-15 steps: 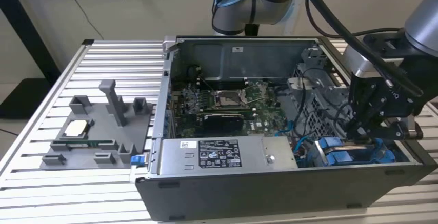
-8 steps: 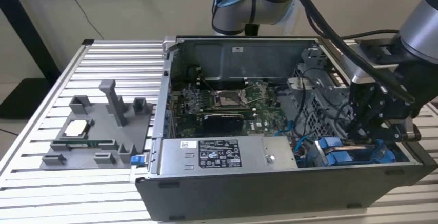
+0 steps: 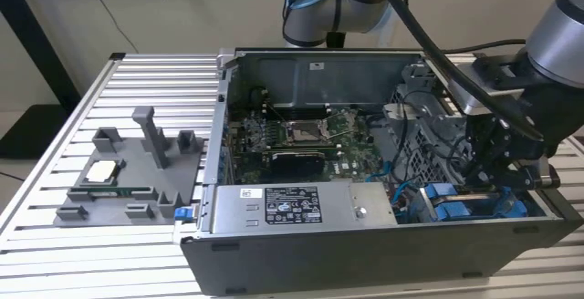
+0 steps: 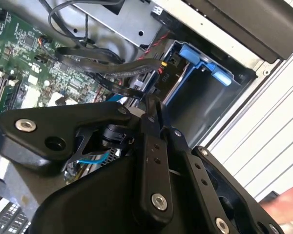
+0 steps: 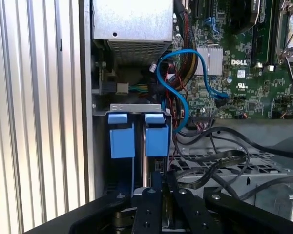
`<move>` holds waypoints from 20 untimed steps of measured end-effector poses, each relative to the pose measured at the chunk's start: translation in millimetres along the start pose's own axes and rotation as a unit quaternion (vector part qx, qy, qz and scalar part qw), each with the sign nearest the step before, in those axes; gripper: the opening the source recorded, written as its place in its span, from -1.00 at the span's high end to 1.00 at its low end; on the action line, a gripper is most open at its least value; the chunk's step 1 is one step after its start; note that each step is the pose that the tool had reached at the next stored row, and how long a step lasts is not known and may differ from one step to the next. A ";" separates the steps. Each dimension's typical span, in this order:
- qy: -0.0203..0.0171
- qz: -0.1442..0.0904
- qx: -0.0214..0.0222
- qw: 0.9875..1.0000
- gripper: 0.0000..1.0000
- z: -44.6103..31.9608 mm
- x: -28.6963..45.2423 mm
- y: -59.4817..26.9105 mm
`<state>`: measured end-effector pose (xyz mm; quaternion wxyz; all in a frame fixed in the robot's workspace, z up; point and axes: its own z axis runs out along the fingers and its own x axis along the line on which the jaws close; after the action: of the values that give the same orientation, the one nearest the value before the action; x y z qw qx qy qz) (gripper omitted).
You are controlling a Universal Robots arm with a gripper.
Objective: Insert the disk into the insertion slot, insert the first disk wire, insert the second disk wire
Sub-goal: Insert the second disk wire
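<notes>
1. Open PC case (image 3: 365,258) sat on a slatted tabletop (image 3: 146,80); a grey fixture (image 3: 128,176) lay on the exterior view's left.
2. Arm reached into the case corner on the exterior view's right. Pincer (image 3: 497,176) hung just above the slot (image 3: 511,206).
3. The pincer was nearly shut; no disk was in its grip.
4. Disk (image 5: 157,134) seemed to be already seated in the slot (image 5: 136,107), w/ only its blue carrier end showing. A 2nd blue carrier (image 5: 121,134) sat just beside it.
5. In the first wrist view the pincer (image 5: 161,183) was near the carrier ends. A blue wire (image 5: 185,107) looped past them & black wires (image 5: 219,161) lay loose beside.
6. In the second wrist view the pincer (image 4: 154,109) was touching or v. close to a black wire (image 4: 117,68); which, I couldn't tell.
7. Risk: loose wires crowd the pincer, so it could snag one & drag it off the board (image 5: 244,78).
8. Risk: a plug met at a tilt could jam or bend, since the gap by the slot looks tight.
9. Writing: a printed white label sat on the silver PSU box (image 3: 292,205); the board had small white print. Left unread.
</notes>
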<state>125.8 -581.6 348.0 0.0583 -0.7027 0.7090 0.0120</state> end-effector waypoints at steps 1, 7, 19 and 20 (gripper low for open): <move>0.000 0.000 0.000 1.000 0.69 0.5 -0.2 0.1; 0.000 0.000 0.002 1.000 0.69 2.2 -0.4 0.2; 0.000 0.000 0.004 1.000 0.69 4.5 -0.2 -1.1; 0.000 0.000 0.005 1.000 0.69 4.6 -0.2 -1.2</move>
<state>127.3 -581.0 343.5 0.0616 -0.7027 0.7088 0.0088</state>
